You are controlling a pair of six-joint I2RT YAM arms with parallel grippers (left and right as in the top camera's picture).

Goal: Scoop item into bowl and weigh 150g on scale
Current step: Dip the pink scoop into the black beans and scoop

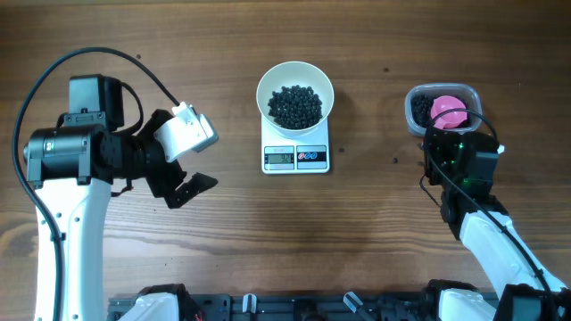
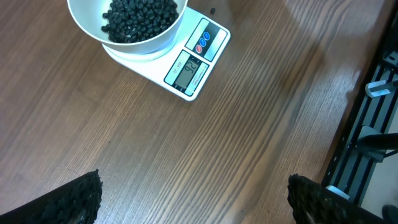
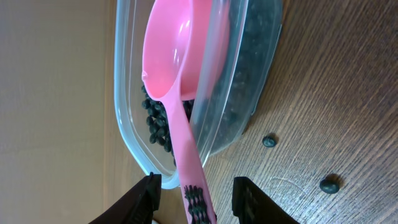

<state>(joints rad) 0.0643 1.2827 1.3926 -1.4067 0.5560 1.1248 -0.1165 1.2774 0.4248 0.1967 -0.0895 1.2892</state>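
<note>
Scale (image 1: 296, 158) at mid-table, white bowl (image 1: 266, 89) on it, heap of black beads (image 1: 295, 105) inside. Clear tub (image 1: 413, 111) on the right holds more beads and the pink scoop (image 1: 451, 109).

My left gripper (image 2: 193, 194): spread wide, empty, left of the scale.

My right gripper (image 3: 195, 184): straddling the scoop handle, gaps both sides, no grip yet.

Risk: an off-centre pinch could twist the handle and flick beads out. Stray beads (image 3: 268, 141) lie beside the tub.

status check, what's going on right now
Left gripper open, apart from scale. Right gripper open astride pink scoop handle at tub. Beads in bowl on scale. Stray beads on table by tub.
</note>
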